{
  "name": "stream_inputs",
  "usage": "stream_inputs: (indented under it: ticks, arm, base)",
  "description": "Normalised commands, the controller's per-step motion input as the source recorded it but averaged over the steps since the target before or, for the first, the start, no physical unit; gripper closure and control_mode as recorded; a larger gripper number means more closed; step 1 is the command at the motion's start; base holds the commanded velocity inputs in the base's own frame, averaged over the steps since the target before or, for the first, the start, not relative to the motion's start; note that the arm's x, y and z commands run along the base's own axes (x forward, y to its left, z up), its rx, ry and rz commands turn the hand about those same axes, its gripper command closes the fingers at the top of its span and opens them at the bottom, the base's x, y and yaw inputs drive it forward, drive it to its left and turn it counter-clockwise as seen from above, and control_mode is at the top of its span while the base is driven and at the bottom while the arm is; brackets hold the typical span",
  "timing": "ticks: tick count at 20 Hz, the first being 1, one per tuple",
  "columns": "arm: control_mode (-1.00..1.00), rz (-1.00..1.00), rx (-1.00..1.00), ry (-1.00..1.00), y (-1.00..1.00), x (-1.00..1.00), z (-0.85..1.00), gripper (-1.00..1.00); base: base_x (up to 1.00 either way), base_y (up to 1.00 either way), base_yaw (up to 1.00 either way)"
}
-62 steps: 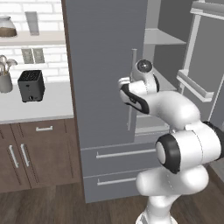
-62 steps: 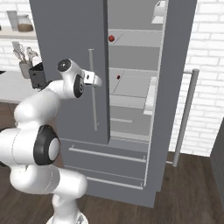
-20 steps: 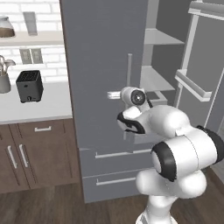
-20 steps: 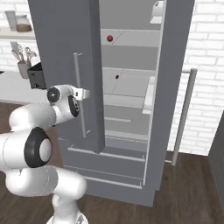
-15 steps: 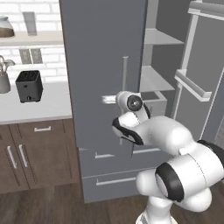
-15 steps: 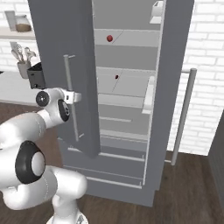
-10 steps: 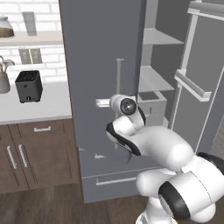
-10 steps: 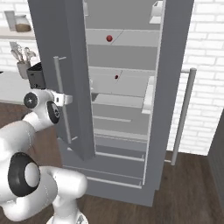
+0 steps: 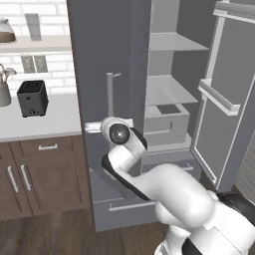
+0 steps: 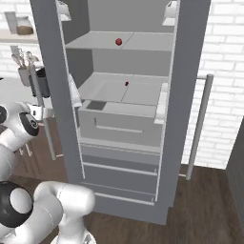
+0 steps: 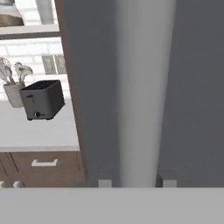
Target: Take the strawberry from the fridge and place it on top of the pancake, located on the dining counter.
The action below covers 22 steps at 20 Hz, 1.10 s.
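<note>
The fridge [image 10: 190, 95] stands with both doors swung out. My gripper [image 11: 136, 182] is open around the left door's long vertical handle [image 11: 140, 87], which runs up between the fingertips [image 11: 105, 183]. That gripper [image 9: 109, 122] is about midway up the handle [image 9: 110, 97], and from the right the gripper [image 10: 39, 113] is beside the edge-on door. A small red round strawberry [image 10: 118, 42] lies on the upper shelf. On the middle shelf sits a tinier dark red speck [image 10: 126, 83]; I cannot tell what it is. The pancake and the dining counter are out of view.
The open right door [image 9: 226, 99] juts out with its shelf rail. A grey drawer box [image 10: 119, 125] sits inside above two lower drawers. Left of the fridge a white worktop [image 9: 45, 122] carries a black toaster [image 9: 32, 98] and a utensil holder [image 11: 13, 89] over brown cabinets.
The left fridge door has swung much wider as my arm drew its handle out to the left. The inner shelves now show fully from the right.
</note>
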Motion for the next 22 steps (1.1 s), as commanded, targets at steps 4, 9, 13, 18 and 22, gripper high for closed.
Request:
stream_inputs:
  ticks: [4, 9, 13, 18, 22]
  arm:
    - [-1.00, 0.00, 0.01, 0.00, 1.00, -0.41, -0.09, 1.00]
    - [-1.00, 0.00, 0.03, 0.00, 1.00, -0.39, -0.05, 1.00]
    - [-1.00, 0.02, 0.09, -0.02, 1.00, -0.64, 0.00, 1.00]
    - [-1.00, 0.11, 0.13, -0.15, 1.00, -0.90, 0.12, 1.00]
    - [-1.00, 0.04, 0.08, -0.25, -0.20, -1.00, 0.55, 1.00]
  base:
    - [0.00, 0.00, 0.00]
    - [0.00, 0.00, 0.00]
    - [0.00, 0.00, 0.00]
    - [0.00, 0.00, 0.00]
    - [0.00, 0.00, 0.00]
